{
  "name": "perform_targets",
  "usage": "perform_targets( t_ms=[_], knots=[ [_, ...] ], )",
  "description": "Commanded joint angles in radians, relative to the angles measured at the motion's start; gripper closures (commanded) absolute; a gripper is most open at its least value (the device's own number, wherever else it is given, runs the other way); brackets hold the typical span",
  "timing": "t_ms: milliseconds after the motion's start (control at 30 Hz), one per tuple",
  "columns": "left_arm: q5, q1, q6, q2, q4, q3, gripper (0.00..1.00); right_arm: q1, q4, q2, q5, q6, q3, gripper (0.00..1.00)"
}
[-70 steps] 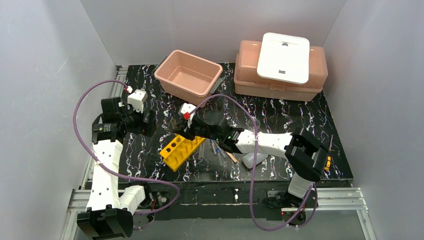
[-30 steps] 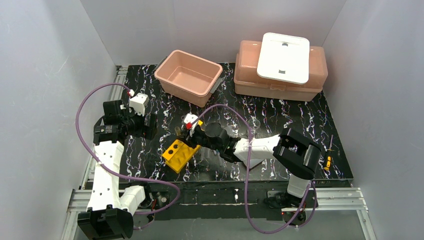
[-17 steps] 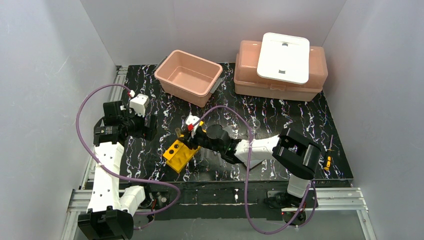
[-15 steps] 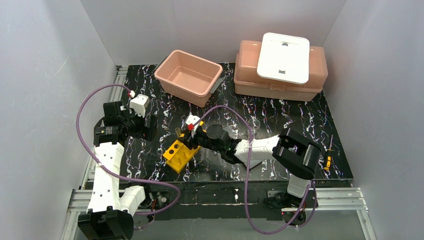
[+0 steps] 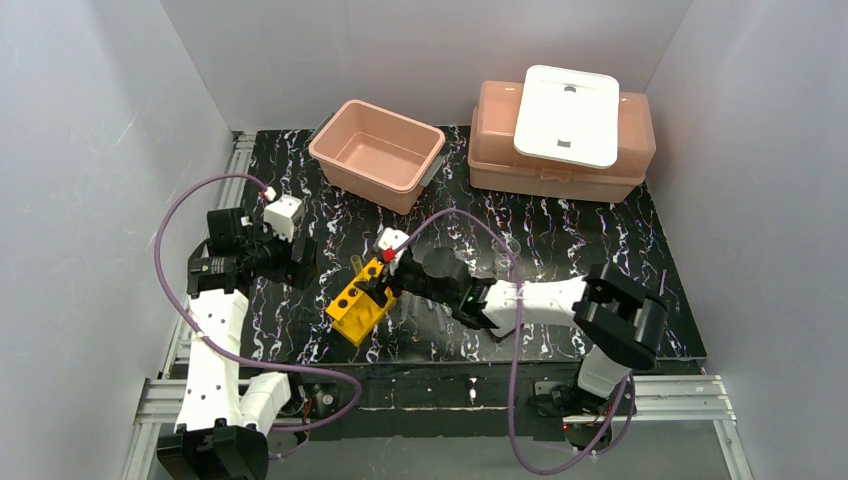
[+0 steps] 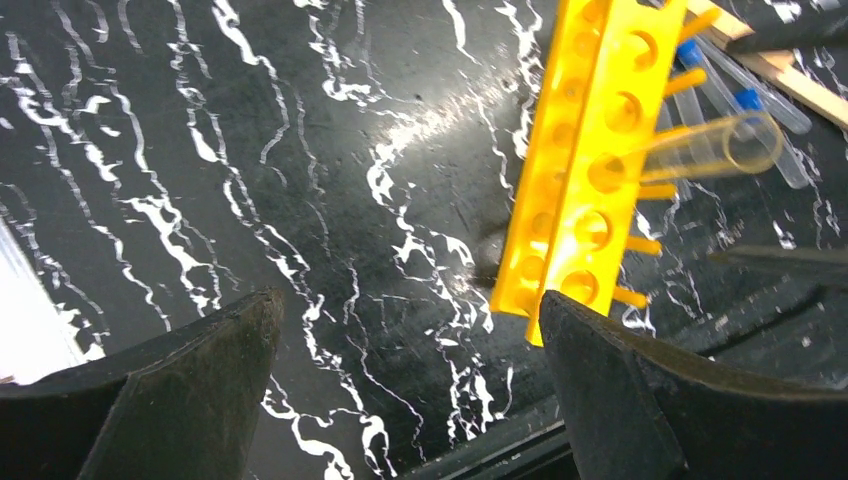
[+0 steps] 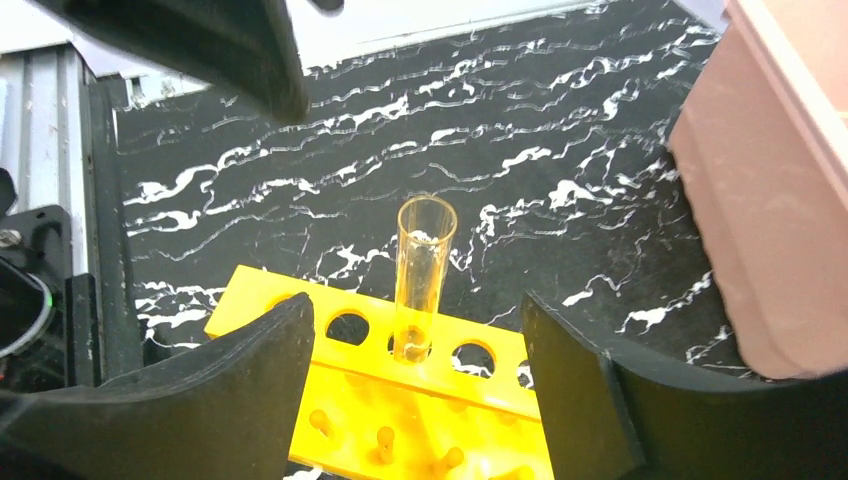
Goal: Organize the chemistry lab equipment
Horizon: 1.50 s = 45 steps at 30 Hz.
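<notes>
A clear glass tube (image 7: 421, 265) stands upright in one hole of the yellow rack (image 7: 340, 395). The right gripper (image 7: 415, 308) is spread wide around it without touching; the left gripper (image 6: 408, 300) is likewise spread, holding nothing.

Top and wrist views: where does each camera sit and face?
Top view: above and behind, looking down on the table; both arms show.
Left wrist: left of the yellow rack, facing it; open left hand shows.
Right wrist: over the rack, facing the glass tube; open right hand shows.
Both wrists share rack and tube.
</notes>
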Motion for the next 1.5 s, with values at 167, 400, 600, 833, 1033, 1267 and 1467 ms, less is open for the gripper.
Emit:
perform_targets(
  t_ms=[167,400,600,833,1033,1267,1467],
  knots=[
    [0.289,0.001,0.267,-0.095,-0.214,-0.119,0.0,-0.001,-0.227,-0.327,0.092,-0.009,-0.077,0.14],
    [0.282,-0.007,0.466,-0.157,-0.212,-0.25,0.0,-0.038,-0.536,-0.424,0.171,0.215,-0.093,0.3],
    [0.274,-0.033,0.5,-0.194,-0.132,-0.341,0.01,-0.039,-0.689,-0.383,0.169,0.361,-0.081,0.4],
    [0.229,-0.068,0.433,-0.197,0.066,-0.411,0.0,-0.038,-0.714,-0.297,0.172,0.425,-0.057,0.42],
    [0.167,-0.08,0.357,-0.15,0.249,-0.439,0.01,-0.039,-0.696,-0.266,0.167,0.445,-0.06,0.44],
    [0.064,-0.089,0.282,-0.041,0.418,-0.426,0.0,-0.038,-0.696,-0.276,0.193,0.458,-0.076,0.44],
    [-0.071,-0.09,0.242,0.069,0.507,-0.38,0.0,-0.039,-0.706,-0.269,0.208,0.46,-0.073,0.45]
  ],
)
